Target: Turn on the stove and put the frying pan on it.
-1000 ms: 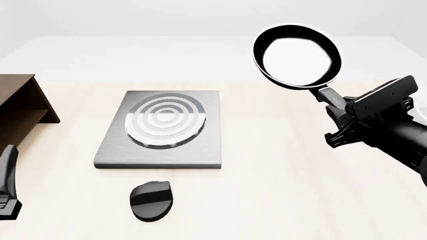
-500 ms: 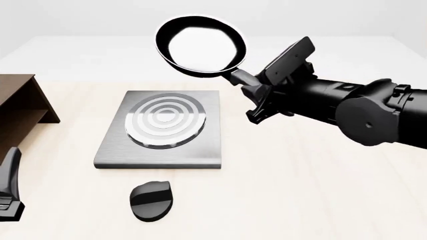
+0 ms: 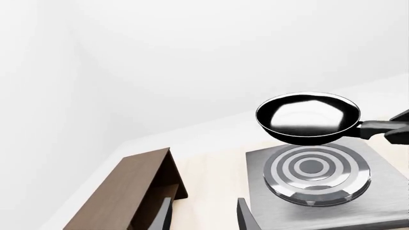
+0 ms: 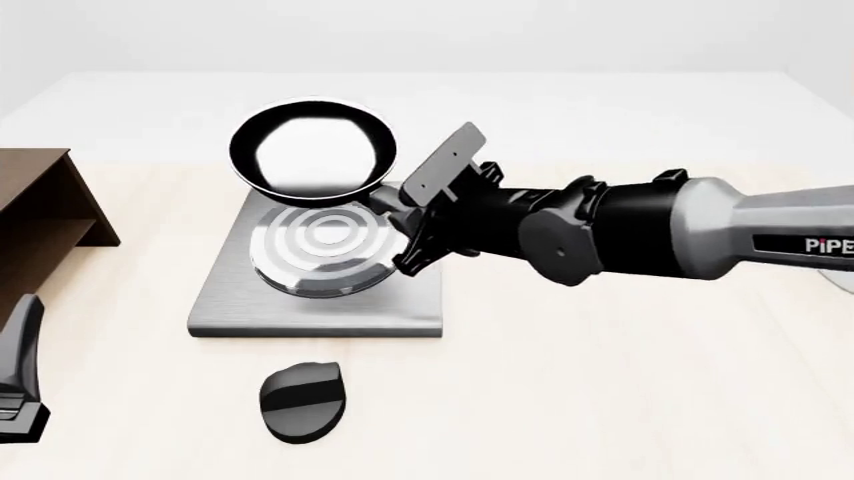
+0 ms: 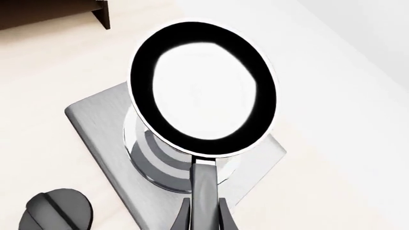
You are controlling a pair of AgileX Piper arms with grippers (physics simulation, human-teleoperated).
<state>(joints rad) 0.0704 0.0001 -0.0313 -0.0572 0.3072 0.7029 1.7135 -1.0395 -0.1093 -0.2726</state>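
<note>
1. We see the right gripper (image 4: 400, 215) clamped on the handle of the frying pan (image 4: 314, 148), the right arm reaching in from the right side of the front view.
2. In the right wrist view the two fingers (image 5: 184, 216) pinch the handle from either side, and the frying pan (image 5: 203, 87) fills the middle of the picture, its glossy inside bright white.
3. The pan hangs in the air above the stove (image 4: 320, 260), over the far part of the silver rings. The left wrist view shows a clear gap between the frying pan (image 3: 308, 116) and the stove (image 3: 319, 175) below it, so they are not touching.
4. The pan sits roughly level in the left wrist view, its handle running off toward the right arm.
5. The black oval knob (image 4: 303, 400) lies on the table just in front of the plate, apart from both grippers; we also catch the knob (image 5: 56, 211) in the right wrist view.
6. The left gripper (image 3: 203, 215) has its jaws parted with nothing between them, low at the near left edge of the table.
7. The dark brown shelf (image 4: 40, 210) stands to the left of the stove.
</note>
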